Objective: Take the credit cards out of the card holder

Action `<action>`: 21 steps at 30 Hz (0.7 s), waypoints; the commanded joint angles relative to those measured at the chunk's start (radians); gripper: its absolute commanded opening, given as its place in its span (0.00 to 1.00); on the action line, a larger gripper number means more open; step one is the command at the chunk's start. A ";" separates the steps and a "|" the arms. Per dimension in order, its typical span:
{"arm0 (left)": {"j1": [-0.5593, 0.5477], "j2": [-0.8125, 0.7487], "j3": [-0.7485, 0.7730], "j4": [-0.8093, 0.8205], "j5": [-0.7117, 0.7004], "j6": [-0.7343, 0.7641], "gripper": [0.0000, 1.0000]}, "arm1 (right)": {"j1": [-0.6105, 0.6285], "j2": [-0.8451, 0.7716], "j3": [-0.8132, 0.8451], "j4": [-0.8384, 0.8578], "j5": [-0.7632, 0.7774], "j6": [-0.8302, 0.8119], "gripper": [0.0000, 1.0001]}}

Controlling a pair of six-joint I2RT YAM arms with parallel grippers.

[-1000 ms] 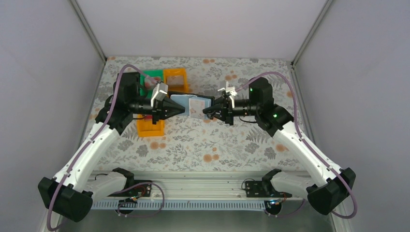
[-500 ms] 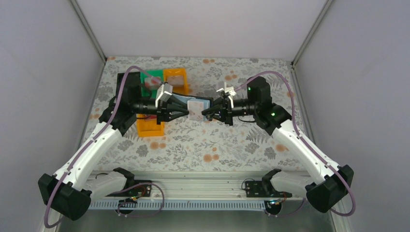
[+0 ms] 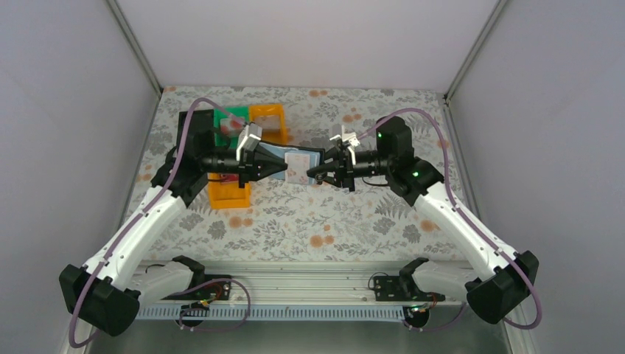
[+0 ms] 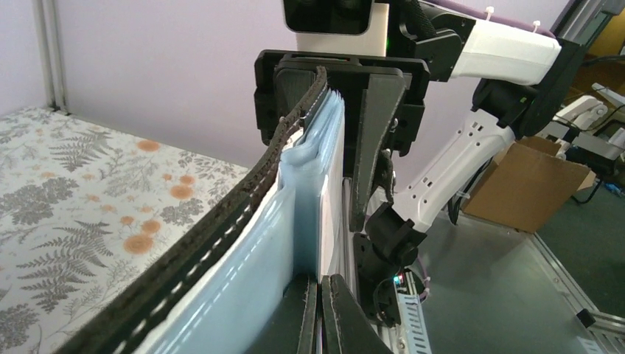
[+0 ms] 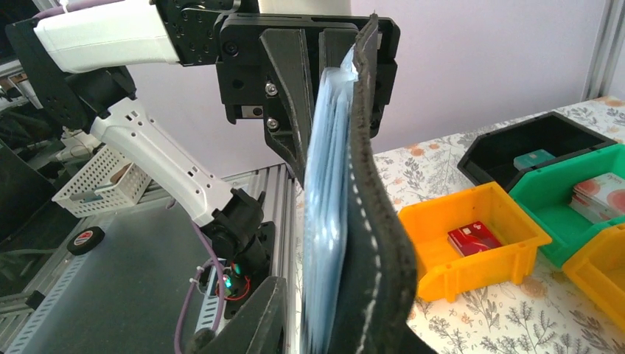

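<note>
Top view. Both arms reach inward with forearms near level, tips facing each other over the flower-patterned table [image 3: 317, 221]. The left pincer [image 3: 278, 169] is clenched on one end of the card holder [image 3: 276, 155]. The right pincer [image 3: 315, 171] meets the opposite end, so the holder spans the gap between the two. A whitish credit card [image 3: 298, 164] shows on the pale inner panel, just ahead of the right pincer. A green tray [image 3: 234, 116] and an orange tray [image 3: 269, 116] stand beyond the left pincer, and a second orange tray [image 3: 228, 195] lies under its wrist. Plain pale walls close three sides.

Left wrist view. The left fingers [image 4: 335, 317] are pressed together, with the pale blue panel running down into them. At the far end the right pincer's fingers flank the holder. One lies against the black stitched cover. The other shows a thin gap from the pale panels, so whether it grips cannot be told. A cardboard box [image 4: 527, 188] sits off the table.

Right wrist view. The holder stands on edge and hides one of the right fingers. Past it, a red card [image 5: 474, 237] lies in an orange tray, a teal card [image 5: 532, 158] in a black tray [image 5: 508, 144], and whitish cards [image 5: 598, 193] in the green tray. A white basket [image 5: 99, 188] sits off the table.
</note>
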 commanded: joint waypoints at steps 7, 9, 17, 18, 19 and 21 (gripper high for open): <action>0.026 -0.021 -0.004 0.019 0.039 -0.023 0.02 | 0.000 -0.037 -0.013 -0.018 0.022 -0.024 0.07; 0.030 -0.018 0.008 0.004 0.048 -0.002 0.02 | -0.003 -0.041 -0.014 -0.025 0.032 -0.030 0.06; 0.042 -0.014 0.037 -0.131 0.031 0.153 0.02 | -0.019 -0.051 -0.005 -0.063 0.043 -0.056 0.04; 0.042 -0.014 0.037 -0.133 0.033 0.155 0.02 | -0.020 -0.050 -0.004 -0.065 0.042 -0.056 0.04; 0.043 -0.014 0.039 -0.135 0.034 0.159 0.02 | -0.021 -0.048 -0.003 -0.068 0.041 -0.058 0.04; 0.042 -0.014 0.044 -0.146 0.034 0.174 0.02 | -0.020 -0.045 -0.001 -0.072 0.041 -0.060 0.06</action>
